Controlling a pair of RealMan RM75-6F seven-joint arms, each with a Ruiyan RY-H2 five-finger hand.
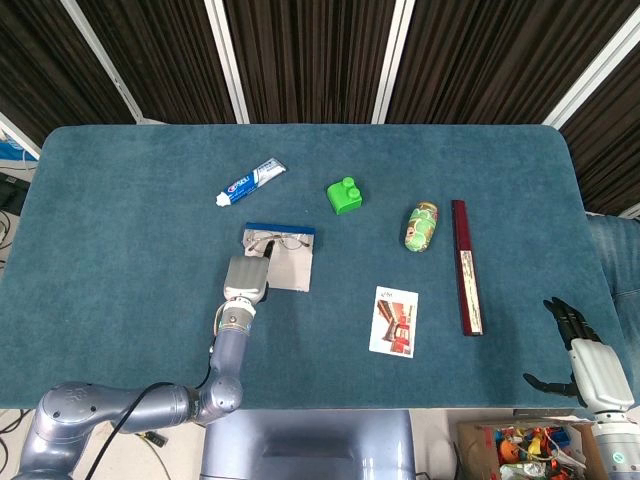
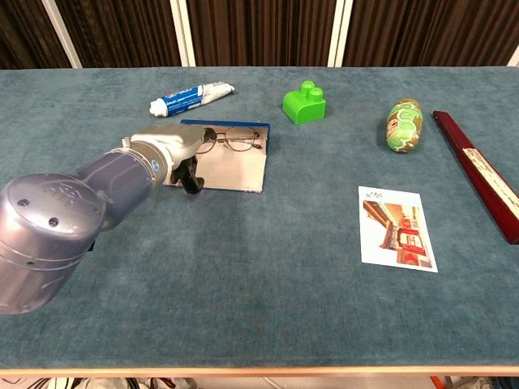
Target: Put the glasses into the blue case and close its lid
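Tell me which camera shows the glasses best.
The chest view: the glasses show both lenses and the frame clearly, lying in the open blue case. In the head view the glasses are small and faint, near the left hand.

Print on the toothpaste tube (image 2: pixel 190 97), card (image 2: pixel 396 228) and long dark red box (image 2: pixel 478 172), none legible

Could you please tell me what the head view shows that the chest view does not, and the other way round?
Only the head view shows the right hand, open, off the table's near right corner, and a box of toys on the floor. Only the chest view shows the left hand's dark fingers pointing down at the case's near left corner. Both show the glasses in the open case, the toothpaste and the green block.
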